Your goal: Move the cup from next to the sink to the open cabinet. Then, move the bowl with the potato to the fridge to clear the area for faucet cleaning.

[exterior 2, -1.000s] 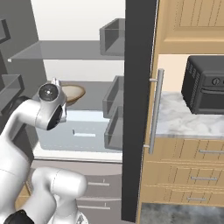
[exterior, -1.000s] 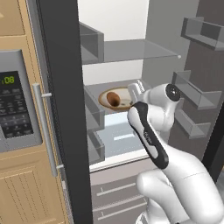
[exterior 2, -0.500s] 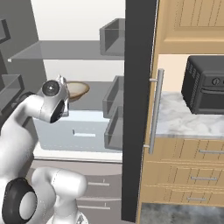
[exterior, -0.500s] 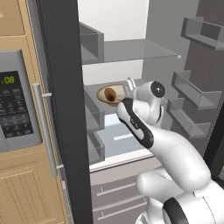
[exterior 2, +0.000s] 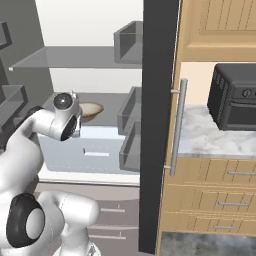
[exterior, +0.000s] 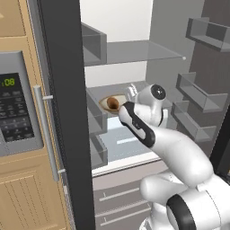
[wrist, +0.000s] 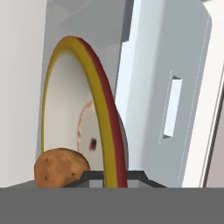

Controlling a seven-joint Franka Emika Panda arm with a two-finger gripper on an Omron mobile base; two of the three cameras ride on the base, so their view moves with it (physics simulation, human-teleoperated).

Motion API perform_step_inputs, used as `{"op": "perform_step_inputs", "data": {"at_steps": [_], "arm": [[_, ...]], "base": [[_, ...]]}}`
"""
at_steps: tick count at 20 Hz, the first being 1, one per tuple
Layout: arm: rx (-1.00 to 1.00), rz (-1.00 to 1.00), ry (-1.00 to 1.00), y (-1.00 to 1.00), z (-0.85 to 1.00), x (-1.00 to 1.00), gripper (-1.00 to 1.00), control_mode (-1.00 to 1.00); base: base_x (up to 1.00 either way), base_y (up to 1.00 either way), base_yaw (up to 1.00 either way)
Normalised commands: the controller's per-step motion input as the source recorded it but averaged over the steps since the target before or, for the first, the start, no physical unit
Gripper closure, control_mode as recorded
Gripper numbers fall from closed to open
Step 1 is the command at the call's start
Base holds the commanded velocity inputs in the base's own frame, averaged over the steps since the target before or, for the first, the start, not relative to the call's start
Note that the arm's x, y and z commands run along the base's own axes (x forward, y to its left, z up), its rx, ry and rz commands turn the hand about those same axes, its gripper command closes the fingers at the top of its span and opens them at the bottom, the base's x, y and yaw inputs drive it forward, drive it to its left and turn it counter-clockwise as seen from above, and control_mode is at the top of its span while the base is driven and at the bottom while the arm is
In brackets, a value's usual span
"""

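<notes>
1. Stood before the open fridge (exterior: 134, 49): white inside, grey shelf (exterior: 134, 51), grey door bins (exterior 2: 131, 107), a pale drawer (exterior 2: 90, 150) lower down.
2. Flanked by a dark door edge and a wood unit with a microwave panel (exterior: 15, 108) to the left; to the right, a marble surface (exterior 2: 210, 137) carrying a black oven (exterior 2: 235, 97), with drawers (exterior 2: 220, 190) beneath.
3. Reached into the fridge with the white arm (exterior: 152, 130) bent forward, wrist at the middle shelf level.
4. Clamped the hand (wrist: 109, 177) on the rim of the bowl (wrist: 83, 118), one finger tip on each side of it, jaws nearly together.
5. Held the bowl inside the fridge at the middle shelf, the potato (wrist: 59, 168) resting in it beside the hand; seen there also from the left (exterior: 112, 102).
6. Pushed further in than a second earlier: elbow lower, wrist deeper, bowl carried toward the back of the shelf.
</notes>
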Motion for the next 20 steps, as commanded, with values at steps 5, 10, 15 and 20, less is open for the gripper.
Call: {"op": "perform_step_inputs", "data": {"at_steps": [5, 10, 15, 20], "arm": [[0.0, 0.0, 0.01, 0.0, -0.09, 0.36, 1.0, -1.0], [0.02, 0.0, 0.04, 0.0, 0.0, 0.55, 1.0, -1.0], [0.0, 0.0, 0.01, 0.0, 0.0, 0.47, 1.0, -1.0], [0.0, 0.0, 0.06, 0.0, -0.24, 0.15, 1.0, -1.0]], "base": [[0.0, 0.0, 0.0], [0.0, 0.0, 0.0], [0.0, 0.0, 0.0], [0.0, 0.0, 0.0]]}}
